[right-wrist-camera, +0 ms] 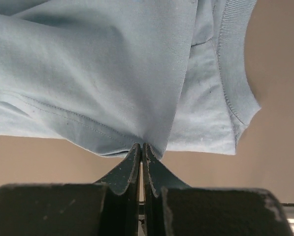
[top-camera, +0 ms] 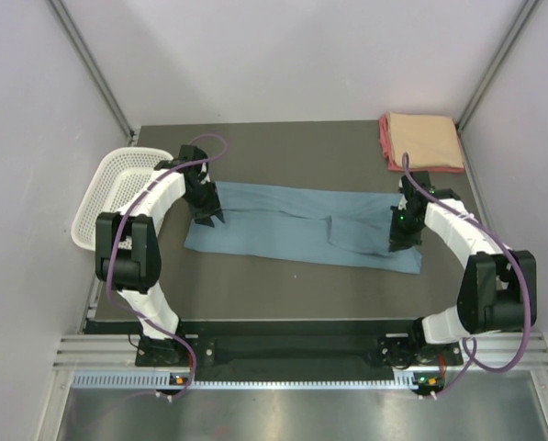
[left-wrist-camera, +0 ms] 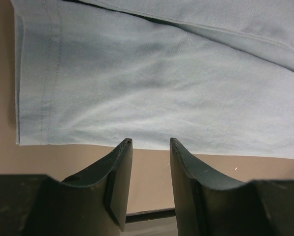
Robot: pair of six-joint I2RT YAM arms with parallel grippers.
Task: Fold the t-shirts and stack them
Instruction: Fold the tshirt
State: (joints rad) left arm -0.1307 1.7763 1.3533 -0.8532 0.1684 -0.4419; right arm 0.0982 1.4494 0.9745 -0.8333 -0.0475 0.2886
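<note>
At the 3 o'clock end of the cloth, my right tool (right-wrist-camera: 142,146) is pressed fully together. The near edge of the blue-grey t-shirt (top-camera: 301,234) dips into its tips and creases fan away from them. I judge a thin nip of fabric is caught there, a little short of the ribbed collar (right-wrist-camera: 231,73). That pinch is laying the flap down, and will let go before the other end is taken.

At the 9 o'clock end, my left tool (left-wrist-camera: 150,142) stands about half spread with nothing between its fingers. Its tips sit just at the shirt's near edge, with the stitched bottom hem off toward 10 o'clock in the wrist view. I read this as lining up for a matching pinch, so both ends can rise together for the next fold.

The shirt lies flat as a long band across the middle of the bench (top-camera: 283,147), from 9 to 3 o'clock. It looks narrowed lengthwise already, with a sleeve or flap lying over it toward the right.

Off in the 1 o'clock corner, a peach t-shirt (top-camera: 425,138) sits folded on a pink-red t-shirt (top-camera: 384,147), well apart from the working area. I take that to be the stack this one should join. A white mesh basket (top-camera: 108,193) rests at the bench's 9 o'clock edge, beside my left arm.
</note>
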